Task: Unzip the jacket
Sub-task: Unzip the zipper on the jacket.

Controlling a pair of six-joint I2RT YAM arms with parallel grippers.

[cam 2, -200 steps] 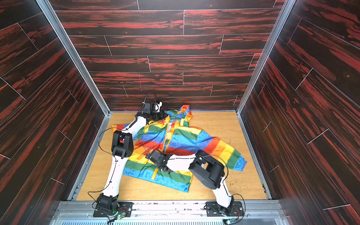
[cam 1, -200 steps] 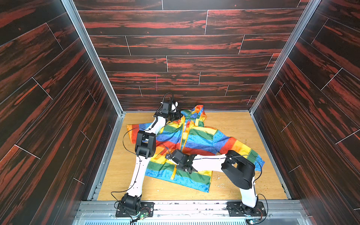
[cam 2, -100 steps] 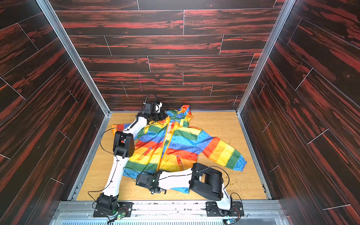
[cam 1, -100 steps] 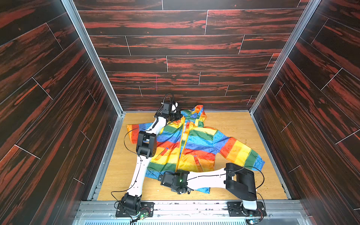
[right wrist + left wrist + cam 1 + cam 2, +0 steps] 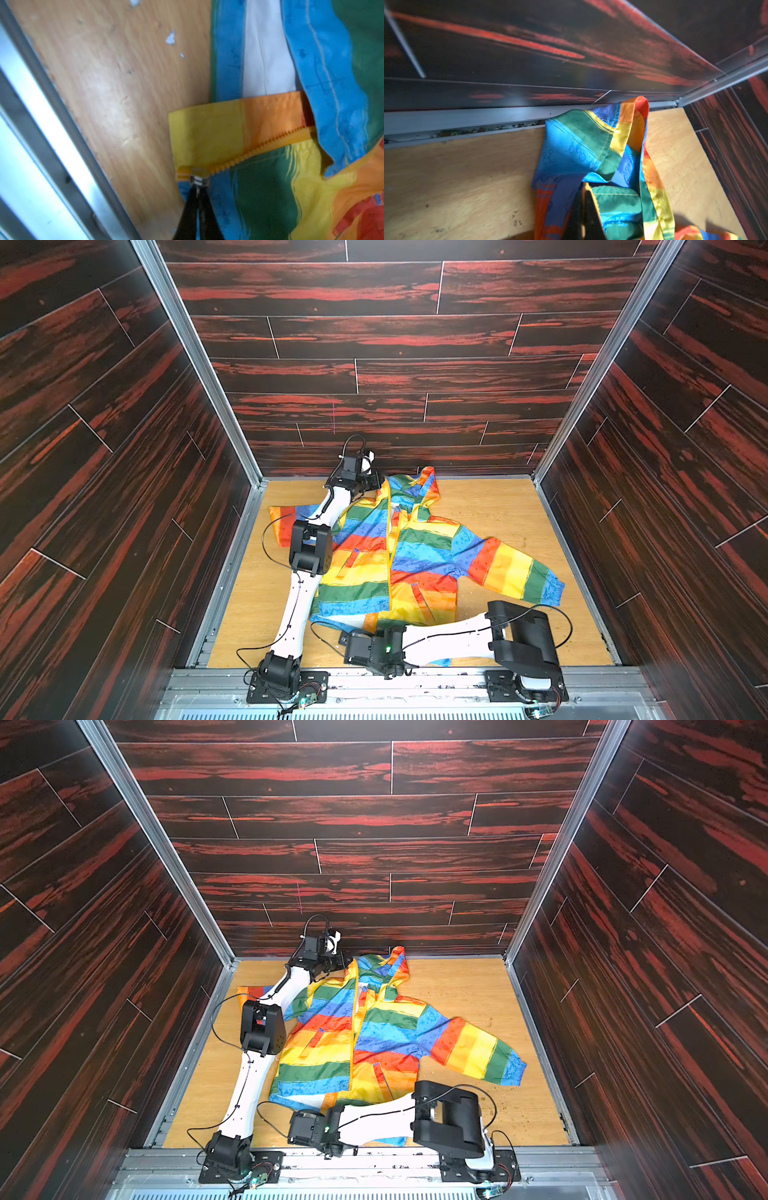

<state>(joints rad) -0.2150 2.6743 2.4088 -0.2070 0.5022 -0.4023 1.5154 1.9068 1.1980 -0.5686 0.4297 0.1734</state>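
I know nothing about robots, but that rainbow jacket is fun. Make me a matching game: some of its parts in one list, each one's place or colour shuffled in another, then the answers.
Parts
1. hood
2. zipper slider
3. inner lining
4. spread-out sleeve

Place or colour
A. white
B. lying on the wooden floor, blue at the cuff
C. at the jacket's bottom edge, near the metal front rail
D. tip at the foot of the back wall

Pairs: 1-D, 2-C, 3-A, 4-B
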